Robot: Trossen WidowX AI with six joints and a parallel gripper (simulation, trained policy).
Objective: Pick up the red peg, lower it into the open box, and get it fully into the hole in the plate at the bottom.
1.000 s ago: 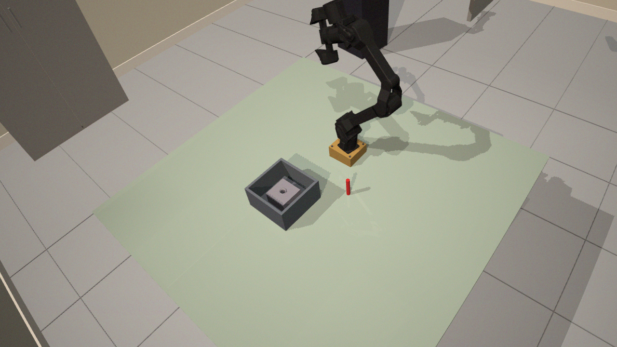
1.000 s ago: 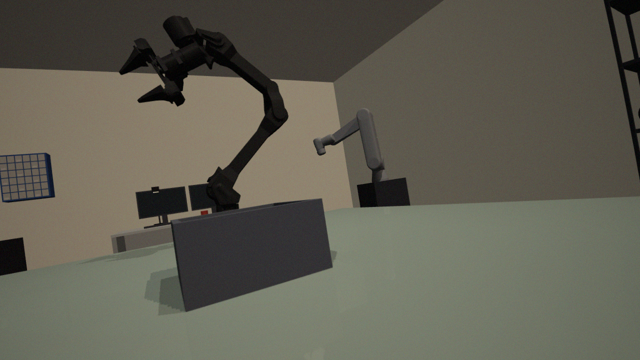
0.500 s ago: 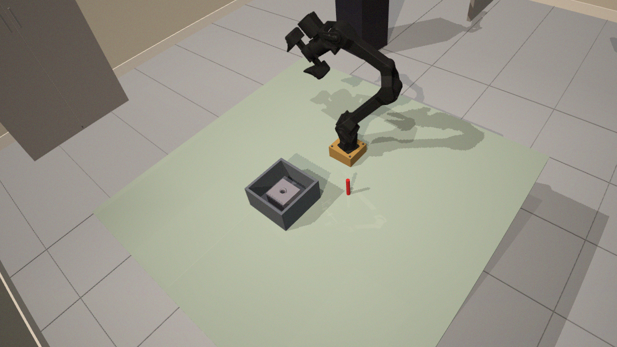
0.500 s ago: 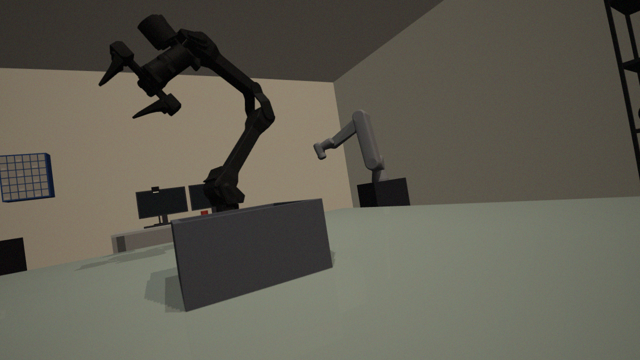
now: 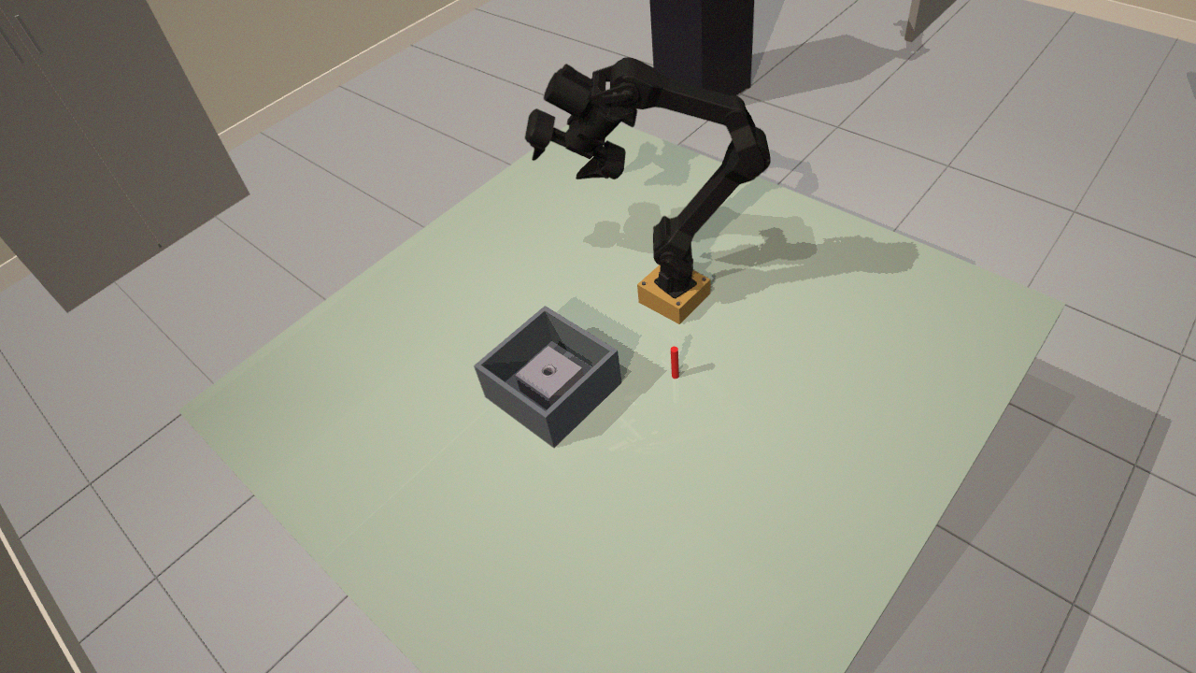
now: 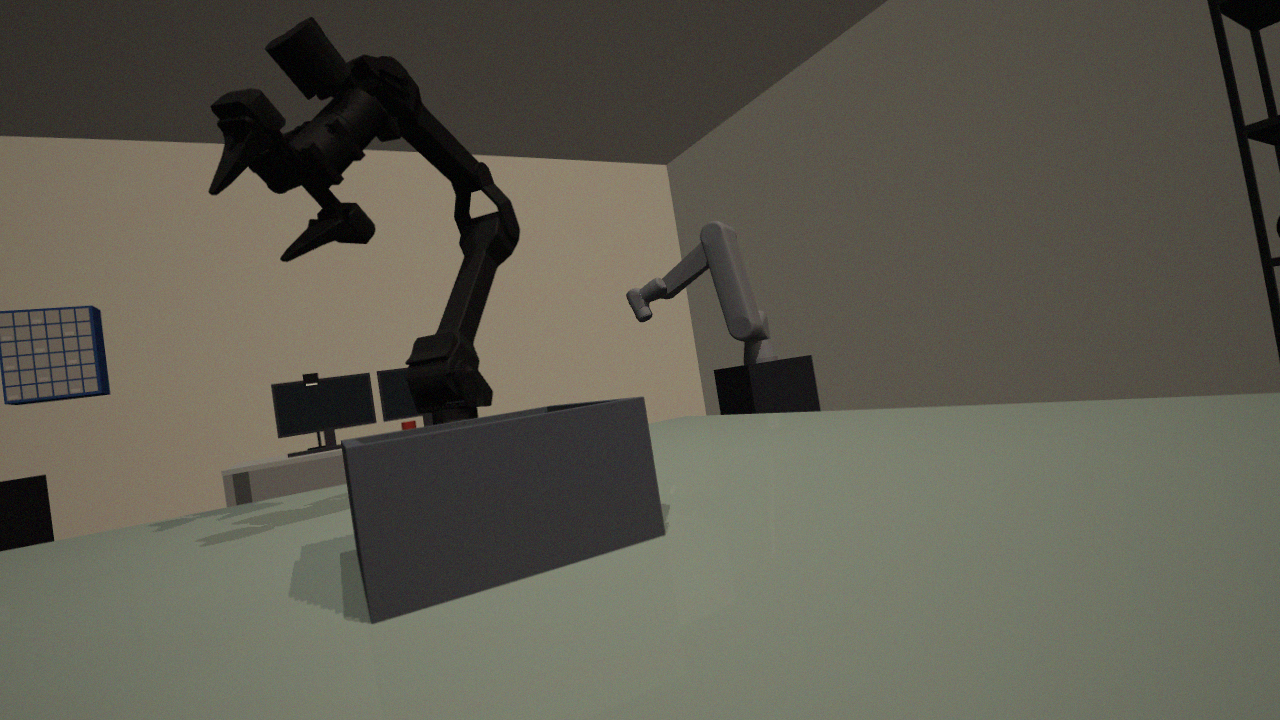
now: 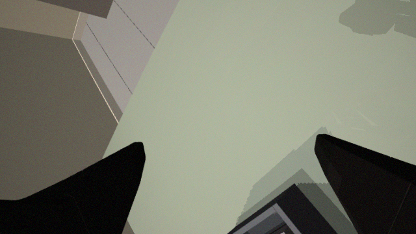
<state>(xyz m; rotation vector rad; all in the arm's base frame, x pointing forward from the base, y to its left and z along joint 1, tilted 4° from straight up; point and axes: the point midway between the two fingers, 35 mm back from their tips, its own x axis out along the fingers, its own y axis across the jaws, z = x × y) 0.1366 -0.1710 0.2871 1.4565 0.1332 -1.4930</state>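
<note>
End effector (image 5: 555, 167) (image 6: 247, 227) (image 7: 229, 146): wide open, unloaded. Red peg (image 5: 675, 362) upright beside grey box (image 5: 587, 391) (image 6: 510, 510) (image 7: 312, 208); should descend centred, vertical.

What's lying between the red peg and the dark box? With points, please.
Nothing but shadow (image 5: 642, 368) (image 6: 322, 568) (image 7: 276, 175), falling across the green surface (image 5: 502, 544) (image 6: 895, 582) (image 7: 227, 97); the top view shows this stretch.

hand (image 7: 229, 146): open | box (image 7: 294, 208): lower edge, partly visible

The slim red peg (image 5: 675, 363) stands upright on the counter, outside the open dark-grey box (image 5: 585, 408) (image 6: 510, 510) (image 7: 312, 208); inside, the pale plate (image 5: 565, 380) lies flat, its round hole unfilled
</note>
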